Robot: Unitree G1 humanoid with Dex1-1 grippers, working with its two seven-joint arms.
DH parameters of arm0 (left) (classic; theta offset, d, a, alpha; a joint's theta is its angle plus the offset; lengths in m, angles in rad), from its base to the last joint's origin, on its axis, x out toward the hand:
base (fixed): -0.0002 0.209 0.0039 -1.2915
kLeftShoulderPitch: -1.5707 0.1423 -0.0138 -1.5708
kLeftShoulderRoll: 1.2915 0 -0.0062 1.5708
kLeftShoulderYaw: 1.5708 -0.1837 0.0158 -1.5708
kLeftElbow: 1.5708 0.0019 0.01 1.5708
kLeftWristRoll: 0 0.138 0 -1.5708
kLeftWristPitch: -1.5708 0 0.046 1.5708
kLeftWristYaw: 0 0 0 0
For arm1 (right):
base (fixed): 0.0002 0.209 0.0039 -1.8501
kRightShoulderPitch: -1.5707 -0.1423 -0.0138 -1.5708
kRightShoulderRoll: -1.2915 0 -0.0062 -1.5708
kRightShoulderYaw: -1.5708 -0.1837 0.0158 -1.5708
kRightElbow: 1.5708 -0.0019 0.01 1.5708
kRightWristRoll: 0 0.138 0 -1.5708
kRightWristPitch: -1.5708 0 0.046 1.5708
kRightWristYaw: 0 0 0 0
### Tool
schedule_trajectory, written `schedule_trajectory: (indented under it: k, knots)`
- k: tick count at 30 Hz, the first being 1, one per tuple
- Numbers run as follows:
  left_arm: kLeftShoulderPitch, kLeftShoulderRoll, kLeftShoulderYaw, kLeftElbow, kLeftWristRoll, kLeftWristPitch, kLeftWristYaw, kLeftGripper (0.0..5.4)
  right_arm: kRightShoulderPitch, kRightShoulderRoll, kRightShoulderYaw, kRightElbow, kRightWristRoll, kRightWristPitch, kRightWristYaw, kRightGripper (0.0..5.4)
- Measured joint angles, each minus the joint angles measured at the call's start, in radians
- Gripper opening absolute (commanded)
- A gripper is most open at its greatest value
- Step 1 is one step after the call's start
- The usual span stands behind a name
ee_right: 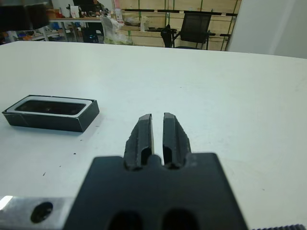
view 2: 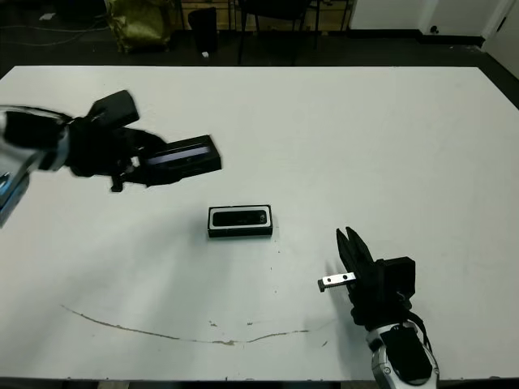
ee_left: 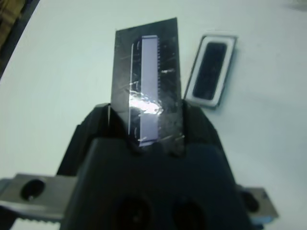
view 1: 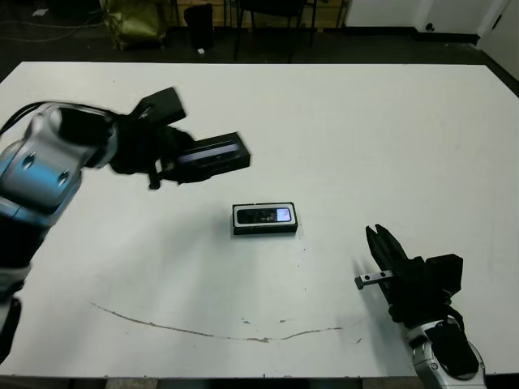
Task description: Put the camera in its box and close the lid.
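The white surface (view 1: 389, 138) fills most of the head views, with a thin dark scuff line (view 1: 219, 331) curving along its near part. The left arm reaches in from the left, and the left gripper (view 1: 173, 161) is clamped on one end of the lid (view 1: 214, 156), holding it in the air above the surface, to the left of and farther than the box. In the left wrist view the lid (ee_left: 147, 91) stands out between the two fingers with its pale glossy stripe facing up, and the box shows just to the right of it. The box (view 1: 265, 220) sits open near the middle of the surface, its white lining visible as a rim around the camera (view 1: 266, 215), which lies flat inside it with a pale bluish patch at its right end. The right gripper (view 1: 383, 243) rests over the near right part of the surface, well apart from the box, holding nothing, its two fingers (ee_right: 143, 136) drawn nearly together with only a narrow slit between them.
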Motion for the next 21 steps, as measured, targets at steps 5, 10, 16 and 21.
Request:
schedule_trajectory:
  k: [5,10,16,21]
  knots:
    - [-0.004,-0.045,-0.033,-0.017,0.000,-0.011,-0.013,2.21,0.012,0.000,0.003,-0.007,-0.002,0.000,-0.003,0.00]
    - [0.015,-0.052,-0.054,-0.058,0.005,-0.009,-0.015,2.21,0.012,0.000,0.002,0.002,0.003,-0.017,0.001,0.00]
    - [0.024,-0.064,-0.096,-0.034,0.027,-0.017,-0.029,2.21,0.012,0.001,0.004,0.008,0.017,-0.017,0.001,0.00]
    - [-0.005,-0.090,-0.149,0.008,0.084,-0.033,-0.037,2.21,0.013,0.003,0.015,0.007,0.016,-0.014,-0.006,0.00]
